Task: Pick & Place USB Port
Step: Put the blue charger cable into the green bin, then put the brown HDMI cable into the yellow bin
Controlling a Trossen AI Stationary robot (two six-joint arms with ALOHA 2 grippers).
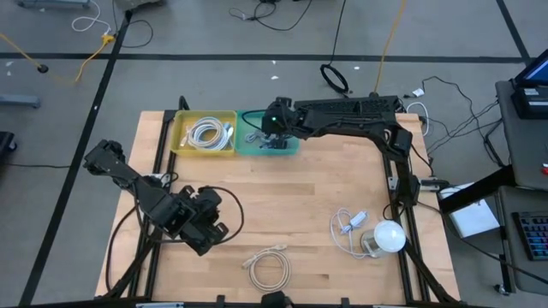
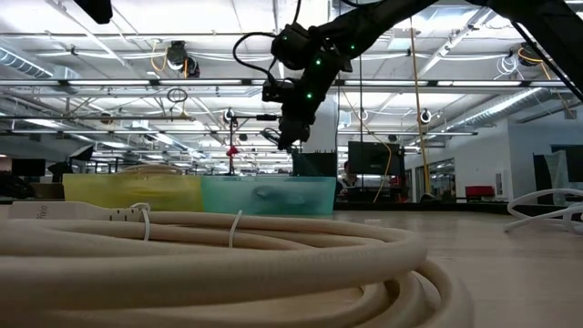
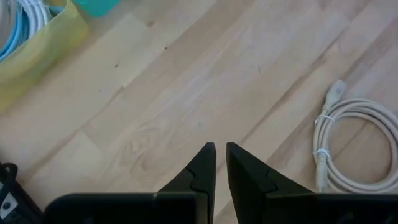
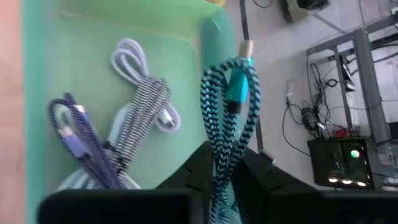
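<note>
My right gripper (image 4: 224, 163) hangs over the green bin (image 1: 291, 147) at the table's far edge and is shut on a folded teal-and-black braided USB cable (image 4: 229, 93). The low view shows this gripper (image 2: 287, 135) above the bin (image 2: 264, 194). Inside the bin (image 4: 74, 56) lie a black-and-white braided cable (image 4: 148, 102) and a purple cable (image 4: 78, 134). My left gripper (image 1: 210, 229) waits high over the table's near left part, shut (image 3: 221, 152) and touching nothing. My right gripper pinches the teal-and-black cable between its two fingers at the lower part of the folded bundle (image 4: 219, 152), several strands together. The fingers come from above, pointing down. The bundle is lifted clear of the bin, and its looped end and gold plug (image 4: 245, 48) stick out past the fingertips.
A yellow bin (image 1: 204, 133) holding white cables stands left of the green bin. A coiled white cable (image 1: 270, 267) lies by the near edge and fills the low view's foreground (image 2: 228, 264). Another white cable (image 1: 347, 227) and a white round object (image 1: 390, 236) sit near right.
</note>
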